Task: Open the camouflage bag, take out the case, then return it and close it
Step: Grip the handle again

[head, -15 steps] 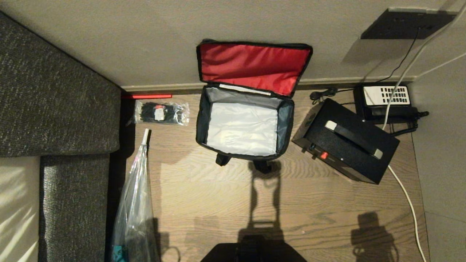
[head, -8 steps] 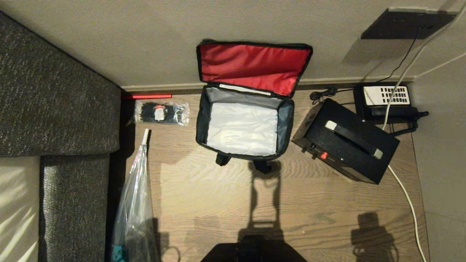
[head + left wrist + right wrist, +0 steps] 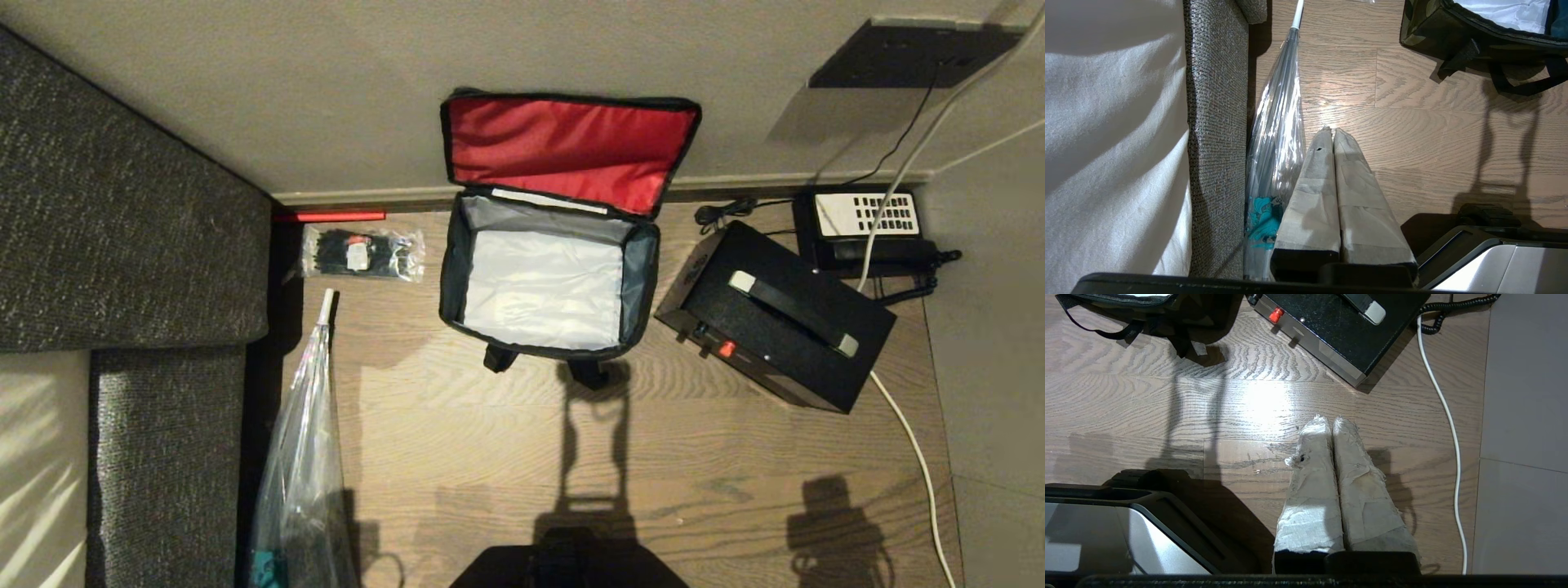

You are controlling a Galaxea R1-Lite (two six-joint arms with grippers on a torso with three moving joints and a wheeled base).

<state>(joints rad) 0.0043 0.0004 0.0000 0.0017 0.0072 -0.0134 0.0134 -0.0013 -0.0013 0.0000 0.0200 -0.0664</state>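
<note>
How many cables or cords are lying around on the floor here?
3 that I can make out: a white cable runs along the floor right of the case, a bundled black cord lies by the wall, and a black coiled cord lies by the telephone. Others may hide behind it.

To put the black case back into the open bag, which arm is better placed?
The right, likely. The case lies right of the open camouflage bag, on the right end effector's side; the left end effector hangs near the sofa. Both are shut and empty.
</note>
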